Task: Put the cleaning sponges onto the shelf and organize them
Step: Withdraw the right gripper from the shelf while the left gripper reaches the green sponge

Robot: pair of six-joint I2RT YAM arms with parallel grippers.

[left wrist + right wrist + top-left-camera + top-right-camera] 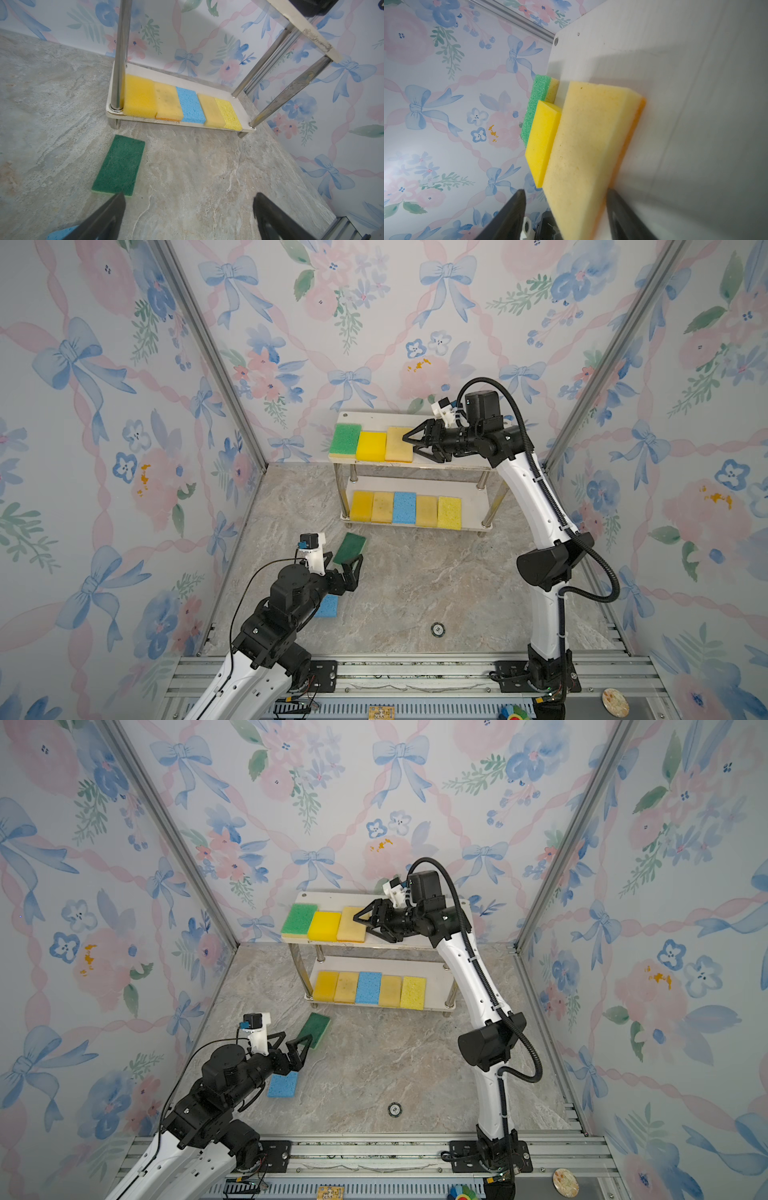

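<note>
While viewed from above, shows ten flat rectangular foam sponges, porous and soft-cornered: eight on the rack, two on the grey marbled tabletop [415, 585].

At 12 o'clock of that tabletop: small two-tier shelf [374, 418] of white boards on shiny chrome legs.

On its top board, packed side by side from the 9 o'clock end: light green scourer-faced sponge [345, 439], bright yellow foam sponge [371, 445], pale tan sponge with an orange underside [397, 443].

On the lower board, a tidy row of five, edge to edge: deep yellow sponge [361, 506], stained tan sponge [382, 507], light blue sponge [404, 508], plain tan sponge [426, 511], lemon yellow sponge [449, 513].

Off the shelf, at 9 o'clock: dark green scourer sponge [350, 547], flat and skewed. At 8 o'clock: second light blue sponge [327, 605], half hidden under the left arm [291, 601].

Right gripper [410, 446]: jaws parted, straddling the 3 o'clock end of the pale tan sponge; clear gap at one finger, possibly brushing at the other, hard to judge.

Left gripper [190, 195]: spread wide, grasping nothing, hovering just beside the dark green scourer sponge.
</note>
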